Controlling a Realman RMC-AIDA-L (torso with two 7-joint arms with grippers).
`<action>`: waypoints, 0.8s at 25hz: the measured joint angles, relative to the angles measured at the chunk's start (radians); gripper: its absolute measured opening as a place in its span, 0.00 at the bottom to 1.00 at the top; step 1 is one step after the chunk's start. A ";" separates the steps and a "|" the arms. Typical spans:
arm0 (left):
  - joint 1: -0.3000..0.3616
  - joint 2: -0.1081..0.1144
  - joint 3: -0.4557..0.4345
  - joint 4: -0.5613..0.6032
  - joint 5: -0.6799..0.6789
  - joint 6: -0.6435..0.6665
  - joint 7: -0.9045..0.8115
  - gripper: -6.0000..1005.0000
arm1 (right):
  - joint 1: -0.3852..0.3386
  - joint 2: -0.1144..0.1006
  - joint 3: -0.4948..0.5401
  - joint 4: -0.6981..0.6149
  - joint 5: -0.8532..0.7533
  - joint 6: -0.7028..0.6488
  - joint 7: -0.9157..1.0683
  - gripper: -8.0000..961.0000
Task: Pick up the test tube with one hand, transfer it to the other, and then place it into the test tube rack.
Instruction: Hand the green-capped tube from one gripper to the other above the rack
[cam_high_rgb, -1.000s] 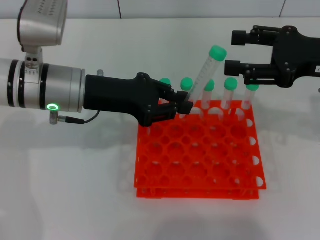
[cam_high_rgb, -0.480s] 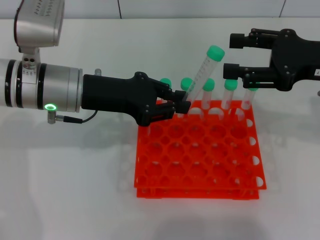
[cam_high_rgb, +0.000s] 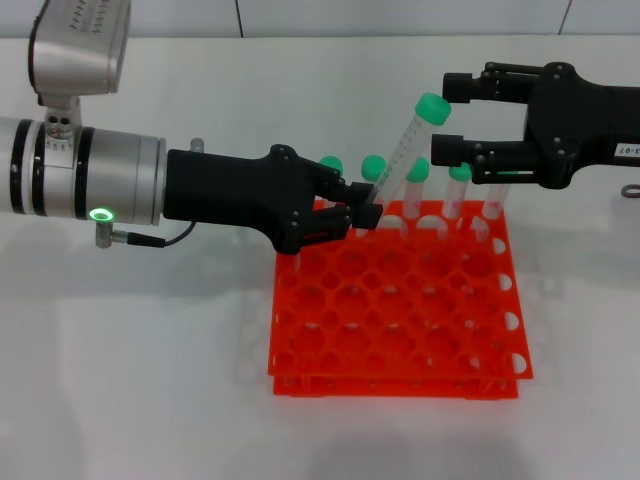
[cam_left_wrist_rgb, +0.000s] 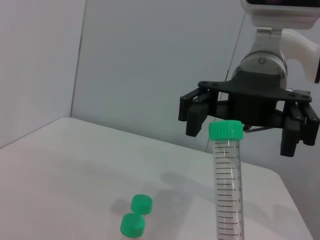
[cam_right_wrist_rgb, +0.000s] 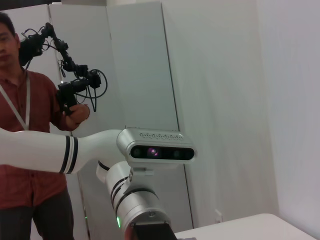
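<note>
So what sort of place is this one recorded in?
Probably a robotics lab staged as a lab bench: a red-orange test tube rack with green-capped tubes on a white table, plain white partition walls, and a person holding a handheld rig.

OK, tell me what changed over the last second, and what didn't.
The right gripper slid toward the robot's left, its open fingers now flanking the green cap of the test tube, not yet closed on it. The left gripper kept its grip on the tube's lower end, shifting only slightly early on; the tube stayed tilted. The test tube rack and the tubes standing in its back row did not move.
</note>
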 joint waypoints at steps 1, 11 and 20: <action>0.000 0.000 0.000 0.000 0.000 0.000 0.000 0.19 | 0.000 0.000 0.000 0.001 0.000 0.001 0.000 0.76; -0.003 -0.002 0.002 0.000 -0.003 0.000 -0.006 0.19 | 0.001 0.000 -0.009 0.010 0.000 0.005 -0.007 0.76; -0.005 -0.006 0.003 0.000 0.000 0.002 -0.007 0.19 | 0.005 0.000 -0.011 0.013 0.012 0.006 -0.013 0.52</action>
